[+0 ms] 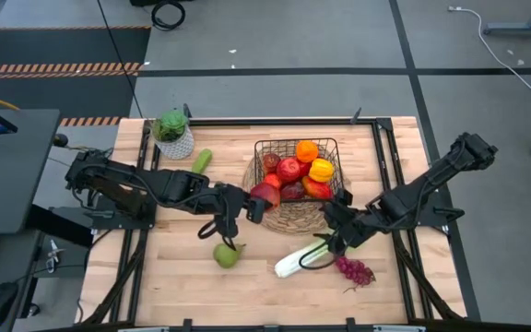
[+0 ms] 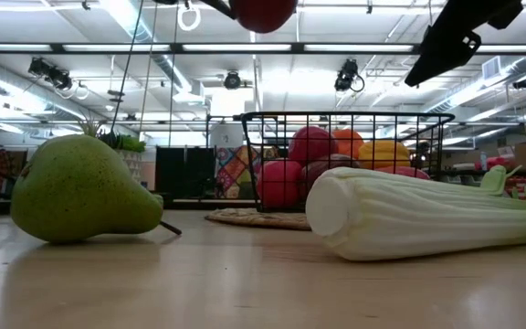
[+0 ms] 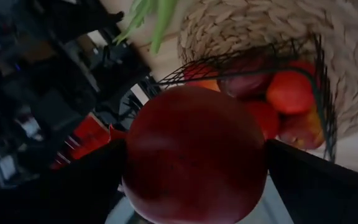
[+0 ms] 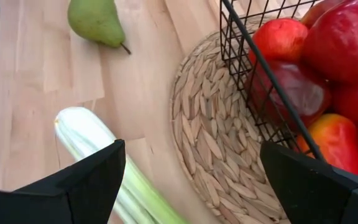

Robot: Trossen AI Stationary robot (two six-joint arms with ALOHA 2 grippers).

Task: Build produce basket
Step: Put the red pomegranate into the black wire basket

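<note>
The worst risk was judged to lie with the dark red round apple (image 3: pixel 194 155), pinched between the widely spread fingers of the left gripper (image 1: pixel 258 205) and held in the air at the near left corner of the rectangular black wire-mesh basket (image 1: pixel 260 146). If released short of the rim, it could be dropped outside onto the round woven straw mat (image 1: pixel 295 219) and rolled off across the pale wooden table (image 1: pixel 155 277); the heap inside was already high, so spill was also thought possible. A lesser risk was seen at the right gripper (image 1: pixel 339 242), spread and empty above the long pale-green celery stalk (image 1: pixel 304 258): a grasp near one end could let the stalk tilt.

One table, one mat, one basket and one celery stalk were counted. One green pear (image 1: pixel 226 254) lay loose. One purple grape bunch (image 1: pixel 354 270) lay beside the celery. Inside the basket, one orange (image 1: pixel 307 150), one yellow pepper (image 1: pixel 321 170) and several red fruits were seen, the exact number being unclear.
</note>
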